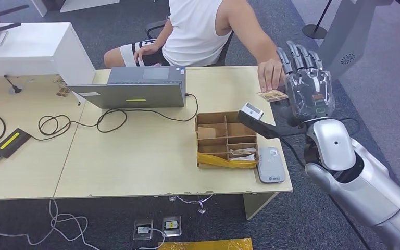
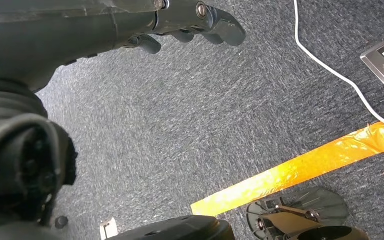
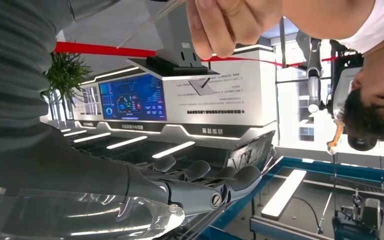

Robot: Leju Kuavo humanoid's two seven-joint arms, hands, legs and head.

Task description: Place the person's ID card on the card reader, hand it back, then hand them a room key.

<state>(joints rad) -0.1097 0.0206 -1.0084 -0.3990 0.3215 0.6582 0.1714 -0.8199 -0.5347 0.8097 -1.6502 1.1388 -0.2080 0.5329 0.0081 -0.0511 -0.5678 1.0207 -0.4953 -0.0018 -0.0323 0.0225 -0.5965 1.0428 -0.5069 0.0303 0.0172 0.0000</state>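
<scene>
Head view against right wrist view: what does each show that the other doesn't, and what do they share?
Head view alone: the pale wooden desk, grey laptop, compartmented cardboard box, grey card reader and tan card in the person's hand. Right wrist view alone: a blue display screen and red barrier tape. Both: the robot's right hand, fingers extended, and the person's hand.
</scene>
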